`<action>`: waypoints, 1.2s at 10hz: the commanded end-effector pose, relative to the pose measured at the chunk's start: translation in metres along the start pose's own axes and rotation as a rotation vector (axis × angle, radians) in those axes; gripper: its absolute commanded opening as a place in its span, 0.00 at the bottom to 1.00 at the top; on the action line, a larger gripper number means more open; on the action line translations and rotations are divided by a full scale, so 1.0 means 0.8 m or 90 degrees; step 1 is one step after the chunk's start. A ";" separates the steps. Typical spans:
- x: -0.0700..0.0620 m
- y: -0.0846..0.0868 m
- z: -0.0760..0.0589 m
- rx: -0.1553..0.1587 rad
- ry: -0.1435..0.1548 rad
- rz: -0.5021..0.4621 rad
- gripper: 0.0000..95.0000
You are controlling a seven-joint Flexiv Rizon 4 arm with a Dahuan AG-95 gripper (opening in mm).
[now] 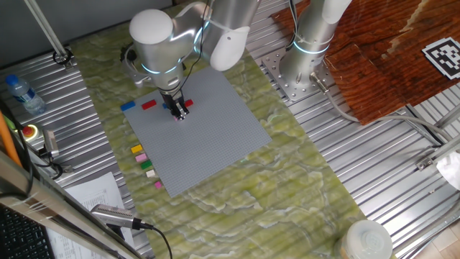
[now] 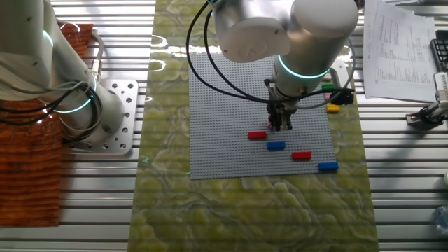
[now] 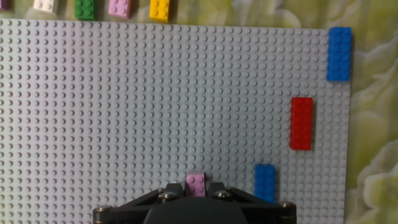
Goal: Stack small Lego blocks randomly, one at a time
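My gripper (image 3: 198, 194) is shut on a small pink Lego block (image 3: 198, 183), low over the grey baseplate (image 3: 155, 93). I cannot tell whether the block touches the studs. In one fixed view the gripper (image 1: 178, 110) (image 2: 281, 125) hangs over the plate's far part. On the plate lie a long blue block (image 3: 265, 182), a long red block (image 3: 301, 123) and a long blue block (image 3: 339, 53). Another red block (image 2: 257, 136) lies just beside the fingers. Off the plate's edge sit cream (image 3: 45, 5), green (image 3: 86, 7), pink (image 3: 119, 7) and yellow (image 3: 160, 9) blocks in a row.
My own arm's base (image 1: 305, 54) stands on a metal plate beyond the green mat. A water bottle (image 1: 21, 92), papers (image 1: 93, 194) and a microphone-like tool (image 1: 118, 216) lie at the left. A brown cloth (image 1: 388, 50) covers the far right.
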State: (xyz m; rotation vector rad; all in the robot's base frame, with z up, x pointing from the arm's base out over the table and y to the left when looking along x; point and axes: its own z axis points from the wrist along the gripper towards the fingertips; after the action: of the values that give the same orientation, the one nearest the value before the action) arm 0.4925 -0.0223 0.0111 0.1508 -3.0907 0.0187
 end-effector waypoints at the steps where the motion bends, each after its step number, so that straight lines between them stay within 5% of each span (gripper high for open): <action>1: 0.000 -0.001 0.009 -0.002 0.003 -0.003 0.00; 12: -0.002 0.003 0.032 0.012 0.013 -0.019 0.00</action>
State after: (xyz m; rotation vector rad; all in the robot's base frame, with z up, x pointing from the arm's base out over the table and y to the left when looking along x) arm 0.4939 -0.0202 0.0107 0.1953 -3.0694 0.0512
